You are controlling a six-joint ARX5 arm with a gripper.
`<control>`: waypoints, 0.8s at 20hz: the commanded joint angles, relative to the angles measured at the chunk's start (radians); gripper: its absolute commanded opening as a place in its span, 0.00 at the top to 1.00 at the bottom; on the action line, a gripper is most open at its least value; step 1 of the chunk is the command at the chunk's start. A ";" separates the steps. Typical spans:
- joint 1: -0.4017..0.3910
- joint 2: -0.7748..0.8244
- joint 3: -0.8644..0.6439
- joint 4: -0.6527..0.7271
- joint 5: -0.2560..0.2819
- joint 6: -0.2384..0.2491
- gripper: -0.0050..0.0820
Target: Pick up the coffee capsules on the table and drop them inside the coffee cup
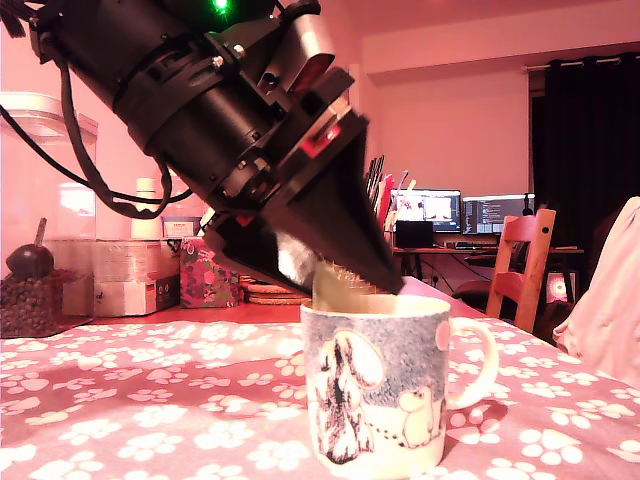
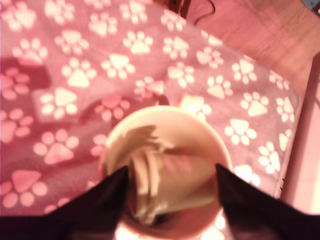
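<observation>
bench [image 1: 130, 400]: pink cloth with white paw prints; behind the pincer [image 1: 345, 275], a wooden chair [image 1: 525, 260] and lit monitors [image 1: 460, 212]. coffee cup [image 1: 375, 385] directly under the pincer. wrist view: pincer spread, a pale blurred capsule [image 2: 150, 187] between its tips, inside the cup's rim.

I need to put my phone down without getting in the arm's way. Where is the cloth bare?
Bare tablecloth lies on the exterior view's left of the mug, in front of the jar and boxes. A smaller patch sits beyond the mug's handle. It is crowded at the mug, where the gripper hangs over the rim.
</observation>
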 commanded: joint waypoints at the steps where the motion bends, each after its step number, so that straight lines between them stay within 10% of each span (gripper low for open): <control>1: -0.002 0.018 0.002 -0.018 -0.011 -0.005 0.13; 11: -0.002 0.017 0.002 -0.018 -0.010 -0.009 0.13; 16: -0.002 0.016 0.040 -0.027 -0.010 0.000 0.43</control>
